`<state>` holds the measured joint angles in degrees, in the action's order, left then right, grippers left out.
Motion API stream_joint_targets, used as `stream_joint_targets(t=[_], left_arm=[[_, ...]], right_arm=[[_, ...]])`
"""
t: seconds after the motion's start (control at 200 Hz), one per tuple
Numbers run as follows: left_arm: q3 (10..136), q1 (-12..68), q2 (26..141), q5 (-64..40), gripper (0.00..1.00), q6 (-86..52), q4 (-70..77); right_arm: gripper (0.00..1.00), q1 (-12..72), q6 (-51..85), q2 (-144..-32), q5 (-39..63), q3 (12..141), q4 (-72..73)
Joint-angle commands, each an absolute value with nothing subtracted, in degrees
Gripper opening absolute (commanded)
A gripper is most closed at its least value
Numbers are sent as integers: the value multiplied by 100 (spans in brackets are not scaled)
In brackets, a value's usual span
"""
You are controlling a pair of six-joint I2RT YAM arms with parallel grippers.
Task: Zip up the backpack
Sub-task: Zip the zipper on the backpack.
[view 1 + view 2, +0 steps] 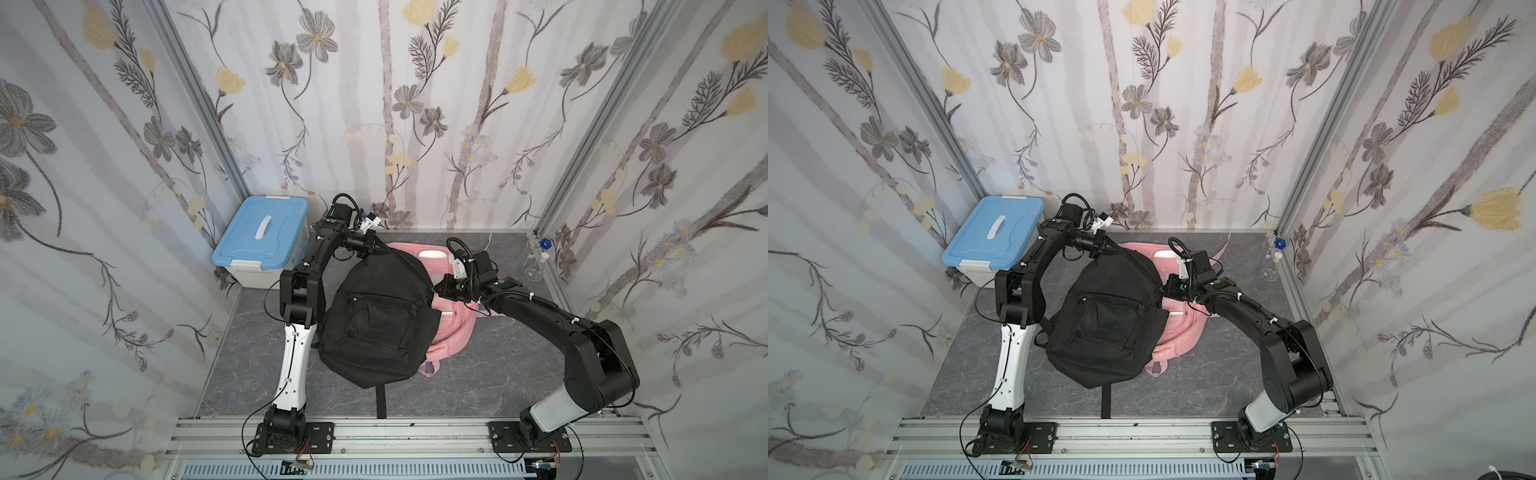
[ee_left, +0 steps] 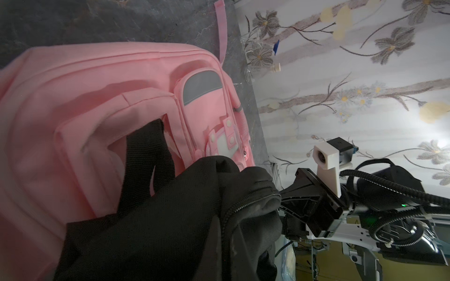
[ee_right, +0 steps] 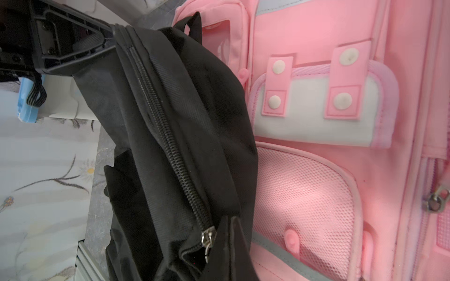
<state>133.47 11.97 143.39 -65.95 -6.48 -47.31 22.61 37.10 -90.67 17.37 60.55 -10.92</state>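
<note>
rail (image 1: 395,434): closest to the camera, both arm bases bolted to it, well behind the left gripper (image 1: 380,248) and the right gripper (image 1: 434,289).
strap (image 1: 381,401): black, trailing from the bottom of the black backpack (image 1: 374,320) toward the rail, well back from both grippers.
table (image 1: 478,382): grey marbled top, below both grippers.
black backpack: between the arms with its front pocket up. Its top end is raised and stretched between the two grippers, and its right side lies over the pink backpack (image 1: 453,332).
right gripper (image 2: 281,200): closed, tips pushed into the black backpack's upper right edge at the zip (image 3: 158,116). The folds hide whether it pinches the pull or only cloth.
slider (image 3: 208,238): metal, at the right gripper's end of the zip. The teeth are joined from it up to the left gripper, and a short stretch past it gapes open.
pink backpack: flat on the table, under the right gripper and reaching farther out than it.
left gripper (image 3: 110,36): closed on the black cloth at the far end of the zip, farther out than the right gripper.
box (image 1: 262,237): white with a blue lid, near the left gripper on its left, in the far corner.
flask (image 1: 536,262): clear glass with a blue cap, well to the right of the right gripper, in the other far corner.
wall (image 1: 415,124): flowered, beyond both grippers.
</note>
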Motion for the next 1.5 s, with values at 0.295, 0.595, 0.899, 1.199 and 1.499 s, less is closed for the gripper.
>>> stream_joint_targets(t=[0.295, 0.595, 0.899, 1.199, 1.499], left_arm=[[13120, 1801, 14048, -6657, 94, 542, -5484], [14673, 1815, 14481, -6602, 100, 1436, -7128], [14950, 1815, 14707, -6281, 100, 2146, -7693], [14905, 1786, 14855, -7028, 100, 2550, -7989], [14736, 1662, 14845, -7591, 53, 2772, -8007]], right_arm=[[0, 2140, 4341, -9695, 2014, 6410, -217], [0, 2030, 4236, -10075, 2571, 6831, -211], [0, 1993, 4539, -10649, 3334, 7585, 171], [0, 2058, 4954, -11287, 3749, 8547, 302], [0, 2044, 4786, -11177, 3631, 8468, 24]])
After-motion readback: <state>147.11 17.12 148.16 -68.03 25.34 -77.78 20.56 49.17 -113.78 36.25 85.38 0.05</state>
